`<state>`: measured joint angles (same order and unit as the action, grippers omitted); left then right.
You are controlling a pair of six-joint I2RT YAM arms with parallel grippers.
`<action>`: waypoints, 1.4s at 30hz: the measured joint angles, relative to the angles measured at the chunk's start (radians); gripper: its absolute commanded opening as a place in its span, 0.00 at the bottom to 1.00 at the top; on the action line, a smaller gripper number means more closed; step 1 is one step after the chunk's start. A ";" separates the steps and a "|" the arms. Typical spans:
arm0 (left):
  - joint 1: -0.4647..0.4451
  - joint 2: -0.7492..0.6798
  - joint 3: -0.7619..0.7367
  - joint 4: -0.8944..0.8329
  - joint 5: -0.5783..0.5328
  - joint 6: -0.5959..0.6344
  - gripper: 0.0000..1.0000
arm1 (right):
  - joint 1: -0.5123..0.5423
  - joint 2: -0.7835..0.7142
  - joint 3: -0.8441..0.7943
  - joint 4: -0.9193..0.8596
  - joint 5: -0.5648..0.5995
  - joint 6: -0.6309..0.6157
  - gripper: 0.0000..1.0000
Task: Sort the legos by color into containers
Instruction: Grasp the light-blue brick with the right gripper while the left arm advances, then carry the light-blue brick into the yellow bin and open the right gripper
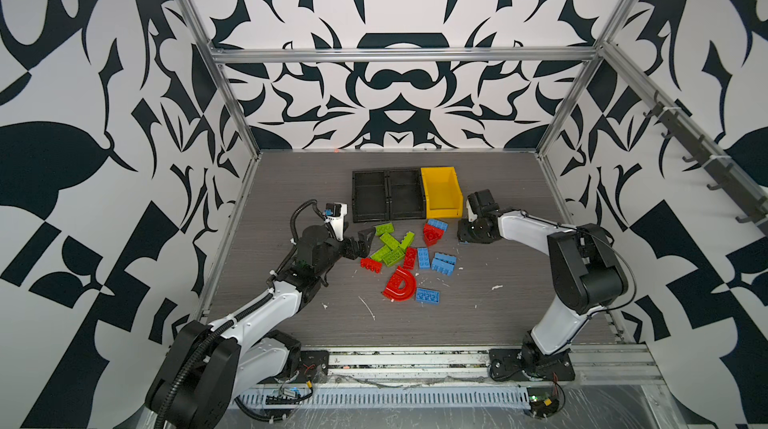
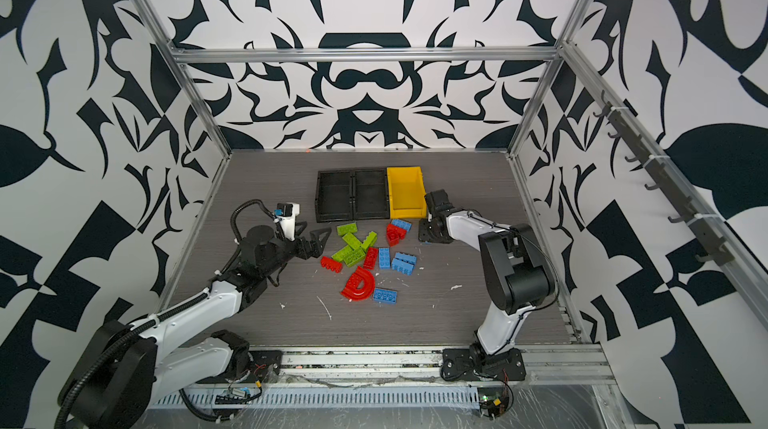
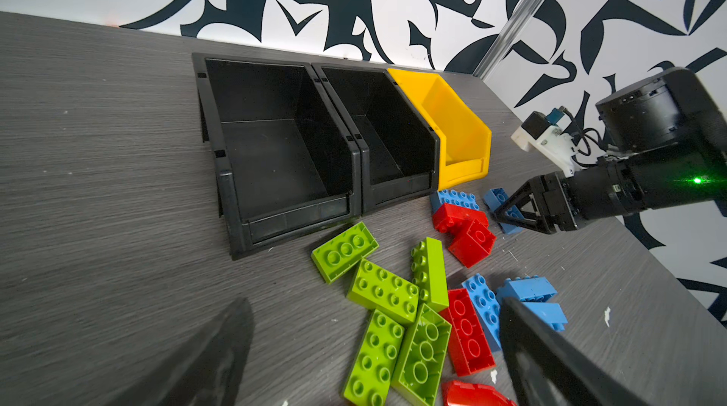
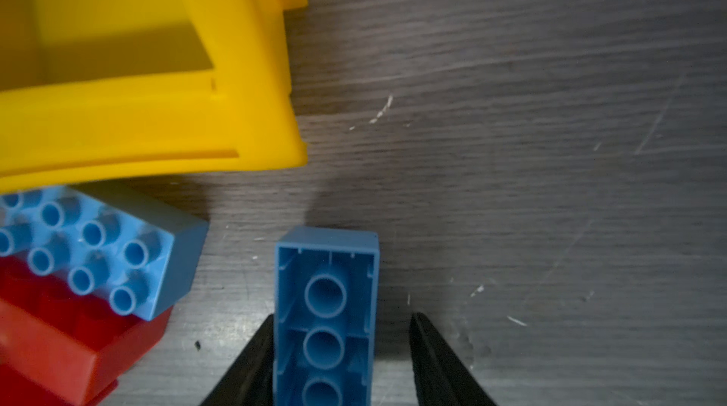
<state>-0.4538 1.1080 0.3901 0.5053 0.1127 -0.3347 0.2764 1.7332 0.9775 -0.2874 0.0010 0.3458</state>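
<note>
Both top views: your left arm [image 1: 266, 306] stretches low across the table [image 1: 291, 181]. The left gripper [image 1: 360, 245] is spread wide with nothing in it, just beside the green end of the legos [image 1: 390, 240] pile. Your right arm [image 1: 523, 227] folds at the elbow, so the right gripper [image 2: 432, 235] points straight down near the yellow bin [image 1: 444, 210]. 2 black bins [image 1: 370, 196] sit touching in a row with it, and every brick lies on the table in front of them.

Left wrist view: the right gripper straddles a blue brick [image 3: 499, 197] on the table, and there's a green light [image 3: 697, 179] lit on that arm.

Right wrist view: the brick's hollow side is up. 1 finger [image 4: 251, 368] is touching it and the other is just off it, so it's not clamped.
</note>
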 measured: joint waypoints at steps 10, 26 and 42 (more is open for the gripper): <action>0.000 -0.001 -0.005 -0.001 0.000 0.005 1.00 | 0.000 -0.001 -0.001 0.007 0.002 -0.003 0.34; 0.000 -0.028 -0.007 -0.010 -0.023 0.030 1.00 | 0.003 -0.262 0.015 -0.007 -0.077 -0.033 0.33; 0.000 -0.009 -0.007 -0.008 -0.026 0.039 1.00 | 0.032 0.132 0.409 0.001 -0.164 -0.090 0.33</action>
<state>-0.4538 1.0992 0.3832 0.4969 0.0868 -0.2958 0.3088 1.8656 1.3869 -0.2863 -0.1635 0.2558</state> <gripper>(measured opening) 0.996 0.349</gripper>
